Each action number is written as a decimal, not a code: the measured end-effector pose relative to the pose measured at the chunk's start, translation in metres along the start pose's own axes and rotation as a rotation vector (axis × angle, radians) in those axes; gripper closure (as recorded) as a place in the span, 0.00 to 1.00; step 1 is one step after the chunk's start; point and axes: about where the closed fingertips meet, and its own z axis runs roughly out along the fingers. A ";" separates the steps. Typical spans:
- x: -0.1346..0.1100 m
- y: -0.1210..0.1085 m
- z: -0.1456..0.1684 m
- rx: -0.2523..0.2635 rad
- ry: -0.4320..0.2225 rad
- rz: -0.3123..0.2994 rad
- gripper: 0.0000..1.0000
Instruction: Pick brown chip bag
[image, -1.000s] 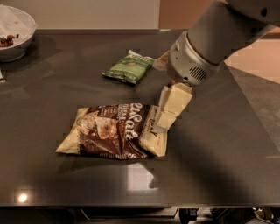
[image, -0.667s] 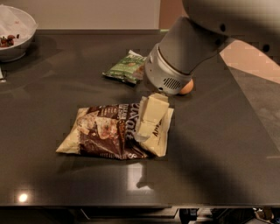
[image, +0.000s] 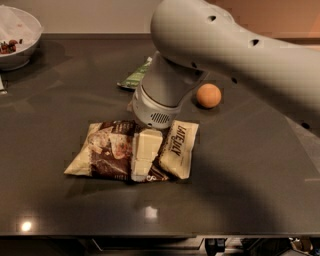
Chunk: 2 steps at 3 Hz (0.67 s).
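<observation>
The brown chip bag (image: 107, 151) lies flat on the dark table (image: 240, 180), left of centre, with cream-yellow ends at its left and right. My gripper (image: 144, 159) is low over the middle of the bag, pointing mostly down, and it covers the bag's centre. The grey wrist (image: 160, 100) and arm reach in from the upper right, right above the bag.
A green chip bag (image: 135, 78) lies behind the wrist, mostly hidden by it. An orange (image: 208, 95) sits to the right of the wrist. A white bowl (image: 17, 40) with food stands at the back left corner. The table's front edge runs close below the bag.
The gripper has moved left from the bag's right end to its middle and come down over it. The arm now hides most of the green bag. The brown bag has not moved.
</observation>
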 end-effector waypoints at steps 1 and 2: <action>0.001 -0.005 0.018 -0.019 0.027 0.002 0.00; 0.003 -0.010 0.022 -0.029 0.047 0.006 0.16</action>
